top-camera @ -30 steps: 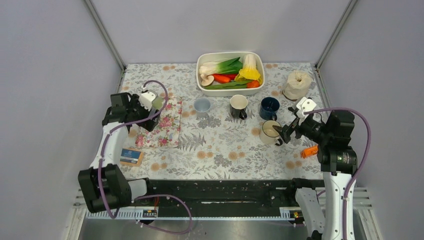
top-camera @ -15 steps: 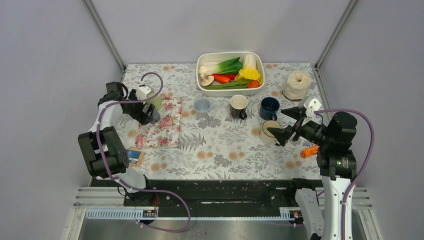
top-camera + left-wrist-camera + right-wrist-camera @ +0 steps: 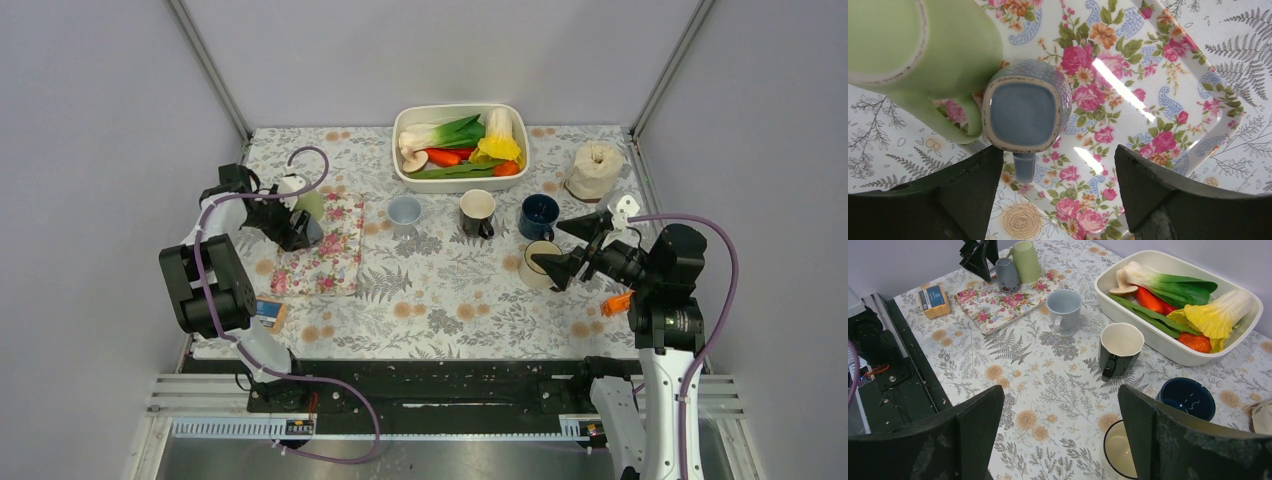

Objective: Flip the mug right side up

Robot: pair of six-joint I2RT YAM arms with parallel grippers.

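1. Left gripper (image 3: 1057, 162), seen from its own wrist, has the jaws spread wide and holds nothing. Both dark fingers (image 3: 965, 195) sit at the lower edge of the picture.
2. In the same view the grey-blue mug (image 3: 1024, 112) stands bottom up on the floral tray (image 3: 1158, 95). It is just above the gap between the jaws, and its handle points toward that gap. No finger touches it, as far as I can see.
3. A green mug (image 3: 923, 45), also bottom up, stands just beside it at the upper left. Whether the two touch, I cannot tell.
4. From the top view, the left gripper (image 3: 292, 228) is over the far left corner of the floral tray (image 3: 330, 265), close to the green mug (image 3: 311, 203). The grey-blue mug is mostly hidden under it here.
5. Also from the top, the right gripper (image 3: 545, 243) hangs at the right side of the table, jaws wide apart and empty. One of its fingers crosses a cream mug (image 3: 538, 272) in the picture.
6. A light blue mug (image 3: 404, 212), a black mug (image 3: 477, 212) and a navy mug (image 3: 538, 215) stand upright in a row before a white dish (image 3: 400, 170) of vegetables.
7. From the right wrist, the right gripper (image 3: 1060, 405) is open with only the patterned tablecloth (image 3: 1048, 390) and part of the cream mug showing between its fingers.
8. Far at the upper left of this view, the grey-blue mug (image 3: 1008, 275) and the green mug (image 3: 1027, 260) stand bottom up on the floral tray (image 3: 993, 307). The left gripper (image 3: 979, 254) is just beside them.
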